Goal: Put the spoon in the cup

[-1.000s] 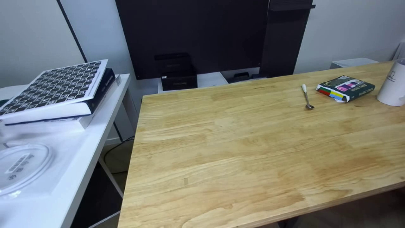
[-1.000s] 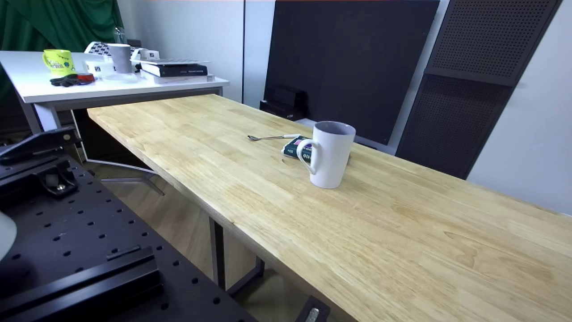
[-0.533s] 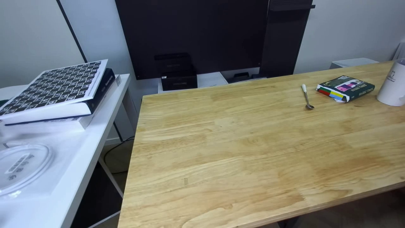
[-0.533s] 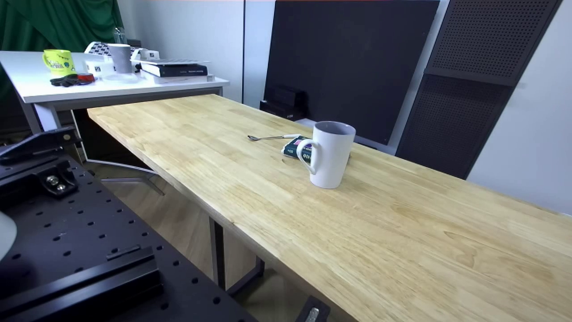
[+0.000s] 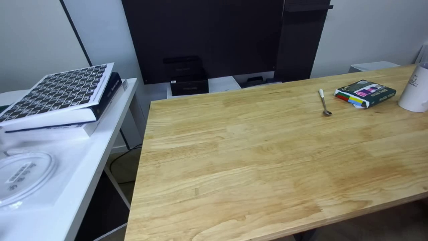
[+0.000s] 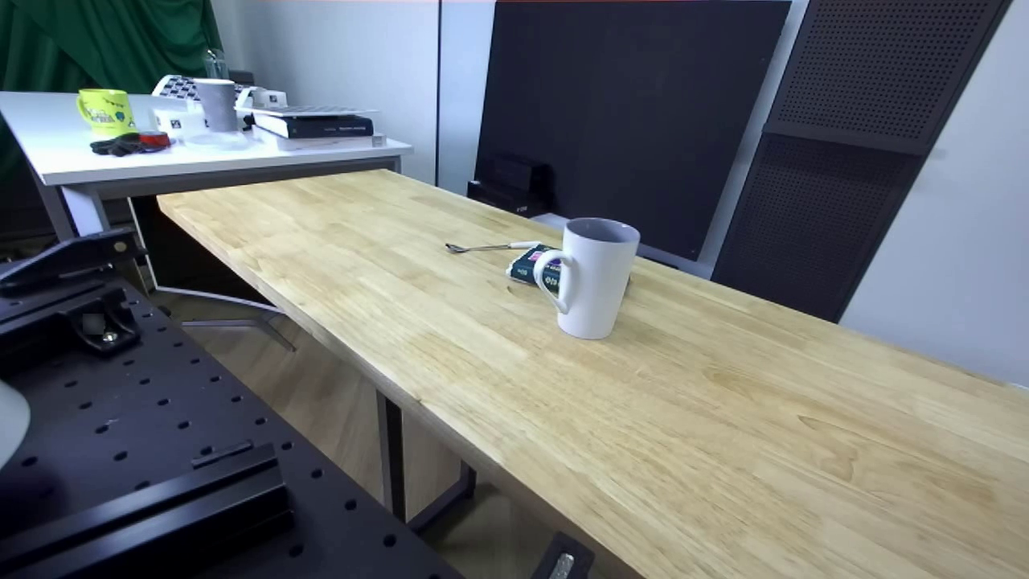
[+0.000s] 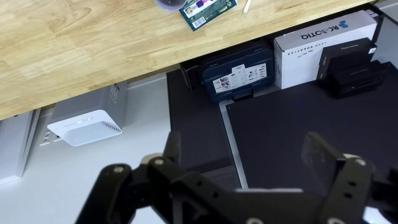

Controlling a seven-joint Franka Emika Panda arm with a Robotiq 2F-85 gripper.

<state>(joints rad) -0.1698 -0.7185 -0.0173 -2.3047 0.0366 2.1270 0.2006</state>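
Note:
The spoon lies on the wooden table in both exterior views (image 5: pixel 324 104) (image 6: pixel 488 248), with a silver-grey stem and bowl and a white handle end. Only its white handle end (image 7: pixel 247 6) shows at the top of the wrist view. The white cup stands upright with its handle at its side (image 6: pixel 599 281). It is cut off by the right edge in an exterior view (image 5: pixel 414 92), and only part of its rim and inside (image 7: pixel 171 2) shows in the wrist view. My gripper (image 7: pixel 243 137) is open with nothing between its fingers. It is out of both exterior views.
A flat green multicoloured box (image 5: pixel 366 93) lies between the spoon and the cup, partly behind the cup in an exterior view (image 6: pixel 534 267). Boxes and a dark panel (image 7: pixel 295 124) stand beyond the table's far edge. A white table with books (image 5: pixel 63 93) stands beside the wooden table (image 5: pixel 254 160).

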